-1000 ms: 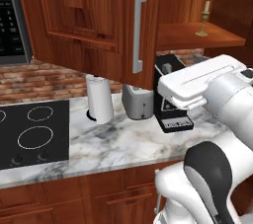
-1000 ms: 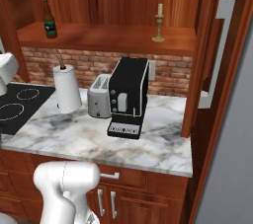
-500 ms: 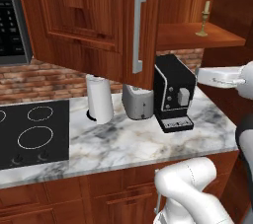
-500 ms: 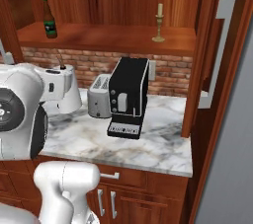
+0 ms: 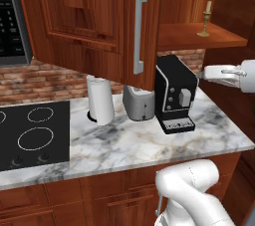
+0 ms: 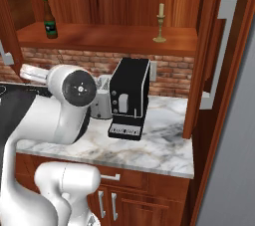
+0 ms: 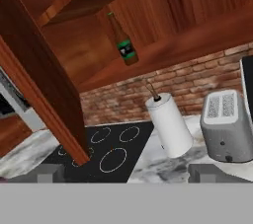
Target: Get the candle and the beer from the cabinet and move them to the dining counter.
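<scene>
Cabinet (image 6: 114, 1) shelf carried the beer (image 6: 49, 19) and candle (image 6: 160, 23), well apart; pincer (image 7: 126, 171) stood wide, empty.

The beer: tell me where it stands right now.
The beer stands upright at the left end of the open cabinet shelf in the right base view, far left of the candle.

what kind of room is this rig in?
A rendered home kitchen, most likely: a black cooktop set in a marble counter, with a toaster and coffee machine under wooden wall cabinets.
</scene>
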### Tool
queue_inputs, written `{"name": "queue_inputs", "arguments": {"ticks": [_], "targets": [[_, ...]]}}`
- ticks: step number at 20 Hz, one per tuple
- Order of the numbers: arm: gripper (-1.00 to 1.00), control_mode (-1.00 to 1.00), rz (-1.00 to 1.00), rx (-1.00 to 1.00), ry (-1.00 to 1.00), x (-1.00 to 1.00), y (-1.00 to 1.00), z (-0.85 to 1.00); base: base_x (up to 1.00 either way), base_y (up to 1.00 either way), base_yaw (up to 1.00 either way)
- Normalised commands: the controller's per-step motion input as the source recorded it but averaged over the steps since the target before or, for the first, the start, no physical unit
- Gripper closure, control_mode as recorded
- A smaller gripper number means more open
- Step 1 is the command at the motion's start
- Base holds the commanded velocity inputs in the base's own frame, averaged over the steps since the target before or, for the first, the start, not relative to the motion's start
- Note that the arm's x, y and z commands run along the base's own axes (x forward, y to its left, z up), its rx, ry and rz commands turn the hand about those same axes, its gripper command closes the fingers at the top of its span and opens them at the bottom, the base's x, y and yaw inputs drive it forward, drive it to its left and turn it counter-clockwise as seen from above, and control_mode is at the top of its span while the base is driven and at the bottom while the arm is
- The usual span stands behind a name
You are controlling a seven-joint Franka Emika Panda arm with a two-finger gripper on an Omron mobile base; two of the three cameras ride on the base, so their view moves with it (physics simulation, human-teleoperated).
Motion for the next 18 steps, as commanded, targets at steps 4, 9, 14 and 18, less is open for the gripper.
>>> {"name": "queue_inputs", "arguments": {"ticks": [4, 9, 14, 18], "targets": [[-1.0, -1.0, 0.05, 0.13, 0.18, 0.66, 0.12, 0.0, 0.0, 0.0, 0.0], [-1.0, -1.0, 0.04, 0.12, 0.19, 0.6, 0.04, 0.0, 0.0, 0.0, 0.0], [-1.0, -1.0, 0.03, 0.14, 0.21, 0.55, 0.12, 0.0, 0.0, 0.0, 0.0], [-1.0, -1.0, 0.08, 0.14, 0.16, 0.4, 0.23, -0.05, 0.0, 0.0, 0.0]]}}
